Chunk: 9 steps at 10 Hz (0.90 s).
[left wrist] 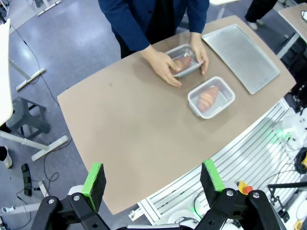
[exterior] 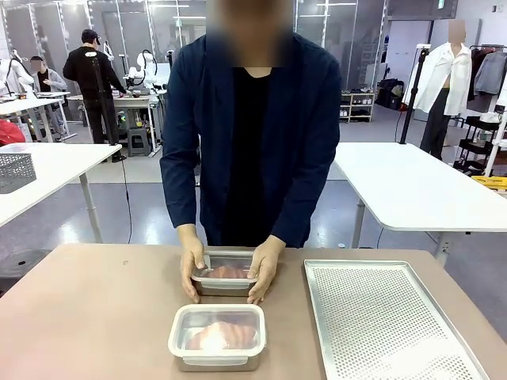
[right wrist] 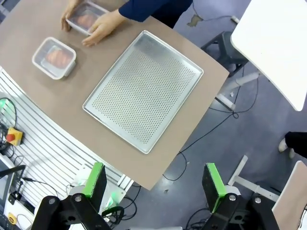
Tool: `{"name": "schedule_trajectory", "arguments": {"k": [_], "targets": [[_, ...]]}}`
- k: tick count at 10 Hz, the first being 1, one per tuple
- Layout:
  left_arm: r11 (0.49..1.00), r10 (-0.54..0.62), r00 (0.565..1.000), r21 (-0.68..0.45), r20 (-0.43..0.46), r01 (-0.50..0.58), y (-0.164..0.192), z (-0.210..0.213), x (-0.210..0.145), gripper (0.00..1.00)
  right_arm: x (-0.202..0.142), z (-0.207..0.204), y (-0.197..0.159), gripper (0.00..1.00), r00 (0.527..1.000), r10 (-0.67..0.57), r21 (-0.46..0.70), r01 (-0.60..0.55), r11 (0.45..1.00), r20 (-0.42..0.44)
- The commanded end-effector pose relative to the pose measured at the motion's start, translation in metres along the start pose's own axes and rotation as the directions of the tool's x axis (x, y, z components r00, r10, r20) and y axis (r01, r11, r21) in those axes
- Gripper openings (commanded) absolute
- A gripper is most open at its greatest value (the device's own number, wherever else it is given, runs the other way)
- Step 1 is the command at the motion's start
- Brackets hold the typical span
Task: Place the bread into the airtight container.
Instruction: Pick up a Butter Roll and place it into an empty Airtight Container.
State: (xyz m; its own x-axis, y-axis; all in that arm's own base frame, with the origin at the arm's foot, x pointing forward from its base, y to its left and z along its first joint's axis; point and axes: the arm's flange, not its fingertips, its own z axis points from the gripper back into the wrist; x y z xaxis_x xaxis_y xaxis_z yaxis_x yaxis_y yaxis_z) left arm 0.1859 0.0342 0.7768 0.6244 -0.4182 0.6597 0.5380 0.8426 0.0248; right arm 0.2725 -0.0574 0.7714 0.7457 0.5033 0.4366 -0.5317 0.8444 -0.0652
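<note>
A person in a dark blue jacket stands at the far side of the brown rounded table (exterior: pixel 95 317), both hands cupped around a small clear-lidded metal container (exterior: pixel 225 279) that holds a reddish-brown piece of bread: the person's left hand (exterior: pixel 262 269) on one end, the person's right hand (exterior: pixel 191 265) on the other. To the robot's right lies a large perforated silver baking tray (exterior: pixel 380 324), bare of any bread. Nearer the robot, just in front of the held box, sits a second airtight container with a white-rimmed clear lid (exterior: pixel 217 336), and a croissant-like bread (exterior: pixel 222 334) shows through its lid. Judged from this, the task looks close to finished: bread lies inside both boxes and the nearer lid appears to be on, while the person seems to be pressing or seating the far lid. Whether either lid is fully sealed cannot be told. The left pincer (left wrist: pixel 152 179) hangs high above the table's near edge, its green-padded fingers spread wide and holding nothing; the right pincer (right wrist: pixel 154 181) is likewise spread and empty, high beyond the table's corner. The far bread is partly hidden by the hands.
</note>
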Motion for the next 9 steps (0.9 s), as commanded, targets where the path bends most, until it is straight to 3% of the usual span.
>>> {"name": "schedule_trajectory", "arguments": {"k": [1,9], "targets": [[1.000,-0.017,1.000,-0.012,0.004,0.018,-0.0003,0.0006,0.0012,1.00,-0.0005,-0.0004,-0.0003,1.00,1.000,-0.003,-0.001,0.003,1.000,-0.002],[1.000,-0.017,1.000,-0.012,0.004,0.018,-0.0003,0.0006,0.0012,1.00,-0.0005,-0.0004,-0.0003,1.00,1.000,-0.003,-0.001,0.003,1.000,-0.002]]}}
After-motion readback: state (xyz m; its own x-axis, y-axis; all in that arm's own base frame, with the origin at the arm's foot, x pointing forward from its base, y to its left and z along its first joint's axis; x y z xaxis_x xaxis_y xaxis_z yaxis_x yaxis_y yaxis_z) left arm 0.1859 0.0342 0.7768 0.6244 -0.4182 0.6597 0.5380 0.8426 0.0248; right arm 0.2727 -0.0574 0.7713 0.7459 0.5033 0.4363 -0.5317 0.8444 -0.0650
